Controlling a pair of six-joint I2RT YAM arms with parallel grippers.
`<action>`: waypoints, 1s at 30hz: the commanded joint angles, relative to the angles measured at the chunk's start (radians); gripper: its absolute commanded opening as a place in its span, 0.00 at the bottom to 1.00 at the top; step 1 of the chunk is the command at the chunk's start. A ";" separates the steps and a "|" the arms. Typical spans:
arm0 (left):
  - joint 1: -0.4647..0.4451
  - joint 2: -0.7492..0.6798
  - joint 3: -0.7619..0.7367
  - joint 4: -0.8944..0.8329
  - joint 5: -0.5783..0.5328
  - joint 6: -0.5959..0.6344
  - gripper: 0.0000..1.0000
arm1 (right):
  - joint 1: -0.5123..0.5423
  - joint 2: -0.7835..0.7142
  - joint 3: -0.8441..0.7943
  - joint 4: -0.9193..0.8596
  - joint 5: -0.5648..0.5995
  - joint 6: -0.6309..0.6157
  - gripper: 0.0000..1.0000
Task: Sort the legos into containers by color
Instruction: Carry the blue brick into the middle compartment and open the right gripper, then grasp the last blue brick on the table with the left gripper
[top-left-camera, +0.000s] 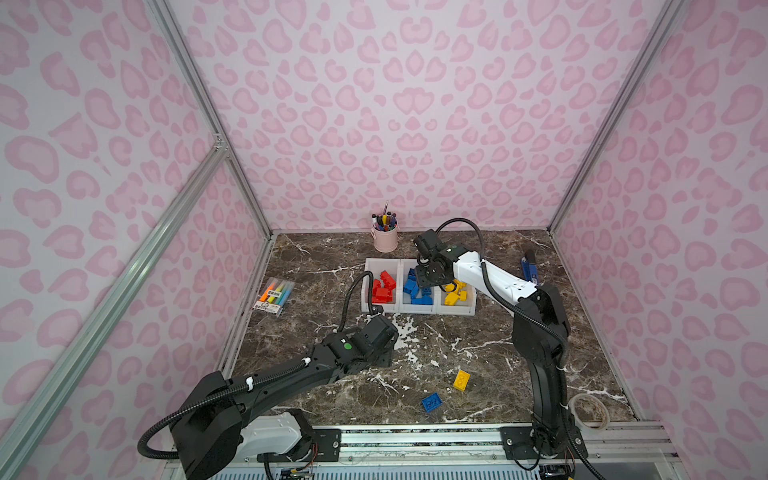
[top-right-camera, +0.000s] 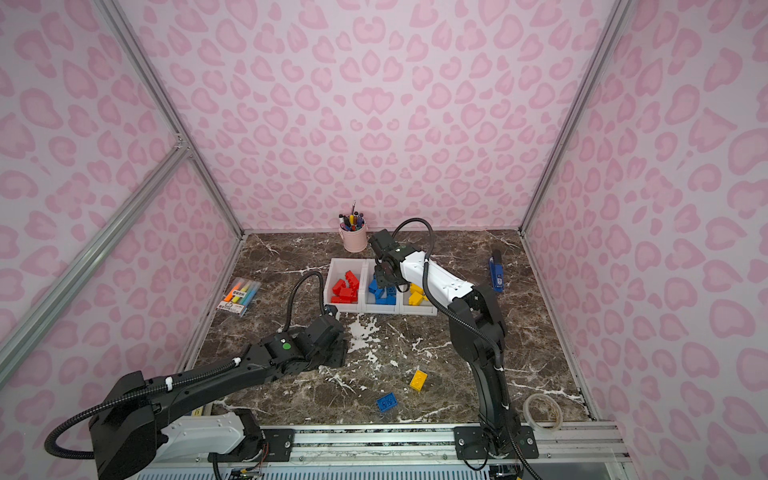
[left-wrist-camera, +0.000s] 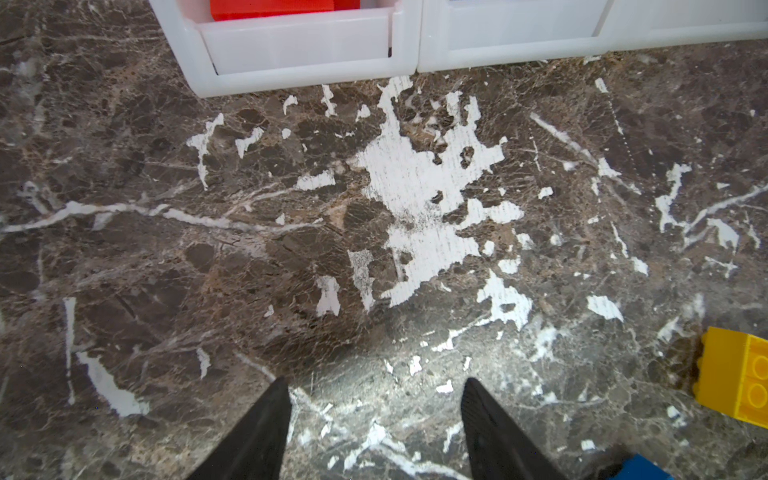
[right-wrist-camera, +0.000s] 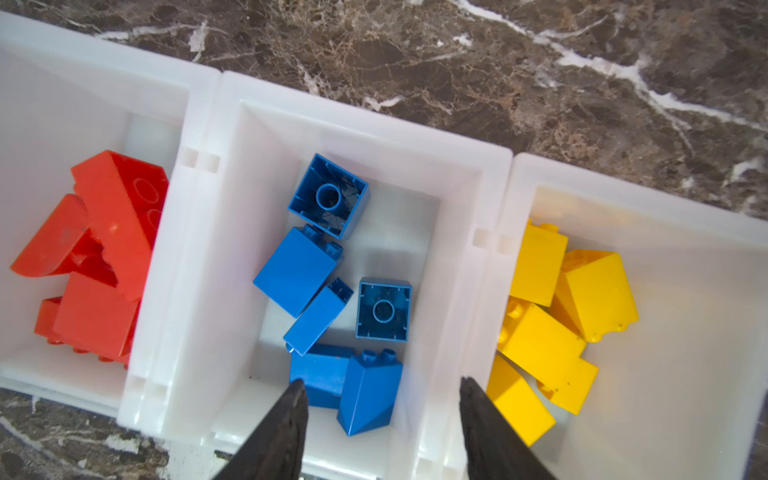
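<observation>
- Both top views: three joined white plastic bins (top-left-camera: 417, 309) hold red, blue and yellow studded bricks (top-left-camera: 382, 286); a yellow brick (top-left-camera: 461, 380) and a blue brick (top-left-camera: 431, 402) lie loose on the marble counter (top-left-camera: 478, 357).
- Left wrist: left jaws parted, empty, above bare counter.
- Right wrist: right jaws parted, empty, over the middle bin (right-wrist-camera: 353, 108) of blue bricks.

Black left arm (top-left-camera: 282, 374) and right arm (top-left-camera: 544, 332) wear white shells and ribbed cables.
</observation>
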 joint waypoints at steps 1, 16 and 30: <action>-0.006 0.004 0.015 0.011 -0.010 -0.005 0.67 | -0.003 -0.015 -0.019 0.002 0.005 -0.003 0.60; -0.103 0.027 0.033 0.054 -0.003 0.121 0.67 | -0.007 -0.138 -0.114 0.030 0.003 0.017 0.61; -0.327 0.179 0.102 0.137 0.205 0.415 0.67 | -0.084 -0.365 -0.399 0.086 0.003 0.053 0.61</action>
